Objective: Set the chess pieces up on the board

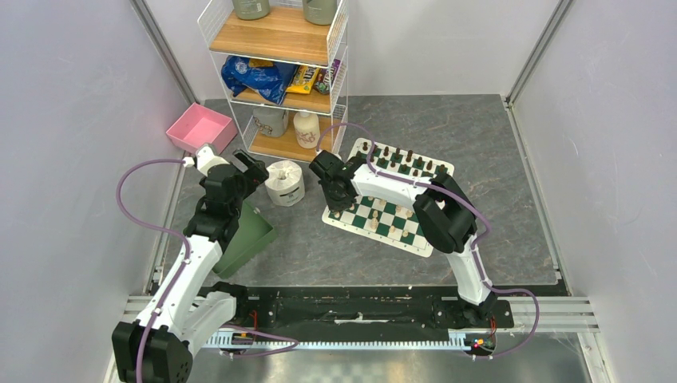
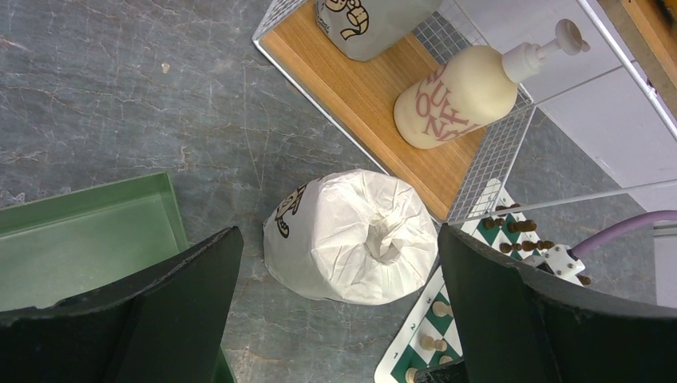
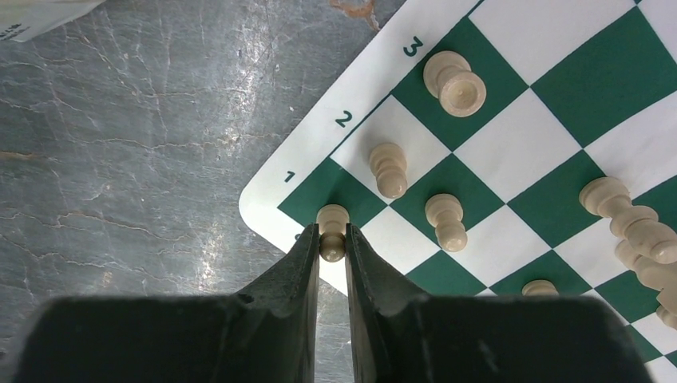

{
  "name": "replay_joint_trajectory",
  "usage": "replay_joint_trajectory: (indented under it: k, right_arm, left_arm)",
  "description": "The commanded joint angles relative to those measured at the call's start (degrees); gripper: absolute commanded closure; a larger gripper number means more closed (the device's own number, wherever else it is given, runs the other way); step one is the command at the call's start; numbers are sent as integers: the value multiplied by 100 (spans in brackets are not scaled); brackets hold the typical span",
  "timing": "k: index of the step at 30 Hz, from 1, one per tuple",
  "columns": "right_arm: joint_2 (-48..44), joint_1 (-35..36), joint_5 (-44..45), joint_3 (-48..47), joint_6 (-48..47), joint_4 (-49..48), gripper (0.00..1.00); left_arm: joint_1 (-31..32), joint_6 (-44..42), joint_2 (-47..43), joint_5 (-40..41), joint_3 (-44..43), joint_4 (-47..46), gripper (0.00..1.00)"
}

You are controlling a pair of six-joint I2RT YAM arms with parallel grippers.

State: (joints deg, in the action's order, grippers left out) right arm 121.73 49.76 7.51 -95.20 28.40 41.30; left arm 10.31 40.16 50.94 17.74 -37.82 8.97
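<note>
**Right gripper pinched on a cream piece at the board corner**

Right gripper (image 3: 331, 239): jaws nearly together, clamped on a cream piece (image 3: 333, 217), pads touching both its sides as far as I can see. The piece sits on the dark corner square by the "1" label, at the edge of the board (image 3: 259, 199).

Key geometry, wrist view: the piece is dead ahead at 12 o'clock, right at the fingertips. Its long axis runs 12–6, in line with the fingers, and the jaws close across it 9–3. Can't tell from here if the base is down on the square or just above it.

Other cream pieces (image 3: 447, 219) are scattered at 1–3 o'clock, so any move that way needs clearance. Dark pieces (image 1: 403, 155) line the board's far side.

Left gripper (image 2: 339, 239): jaws wide apart, nothing held, hanging over the roll (image 2: 335, 199), off the board at its 9 o'clock. Right arm is clearly nearer, so my call is it handles this square
</note>
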Motion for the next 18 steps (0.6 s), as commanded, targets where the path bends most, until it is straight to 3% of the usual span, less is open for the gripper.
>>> replay_joint_trajectory:
  k: [1, 18]
  right_arm:
    - [-178, 39, -26, -166, -57, 35, 78]
    - [-1323, 14, 467, 956, -134, 202, 78]
  left_arm:
    - [-29, -96, -69, 46, 19, -89, 0]
    - [-46, -105, -32, -14, -72, -97, 0]
